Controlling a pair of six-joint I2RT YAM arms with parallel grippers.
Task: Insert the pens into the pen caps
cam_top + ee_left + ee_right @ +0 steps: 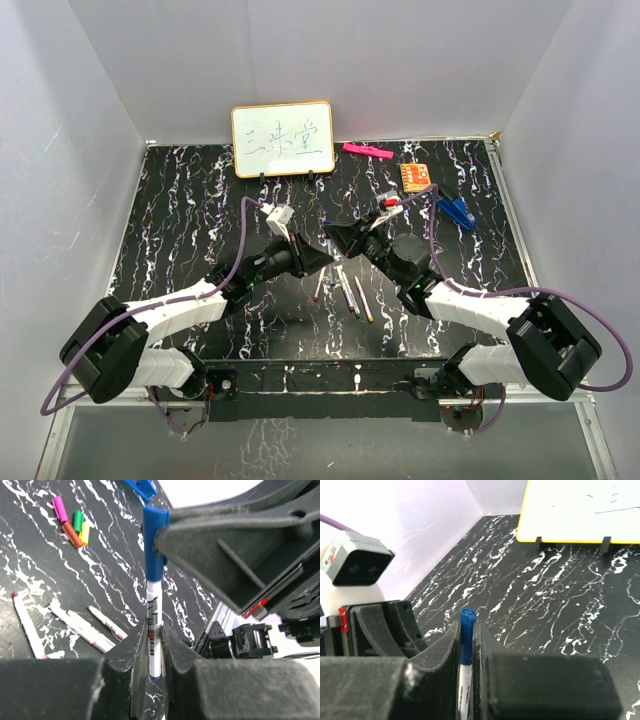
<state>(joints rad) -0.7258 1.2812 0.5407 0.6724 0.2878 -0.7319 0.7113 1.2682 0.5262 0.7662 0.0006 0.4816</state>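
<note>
A white-barrelled pen (pixel 153 630) with a blue cap (pixel 154 540) on its end is held in the air between both grippers. My left gripper (pixel 150 635) is shut on the barrel. My right gripper (pixel 468 635) is shut on the blue cap (pixel 467 632); its dark fingers (pixel 225 545) show in the left wrist view. The two grippers meet above the table's middle (pixel 330 245). Several loose pens (pixel 343 288) lie on the table just in front of them, also in the left wrist view (pixel 80 627). Pink, green, yellow and red-brown caps (pixel 75 525) lie together.
A small whiteboard (pixel 283 139) stands at the back. A pink highlighter (pixel 367 150), an orange card (pixel 417 177) and a blue clip-like object (pixel 455 208) lie at the back right. The black marbled table (pixel 180 220) has white walls around it.
</note>
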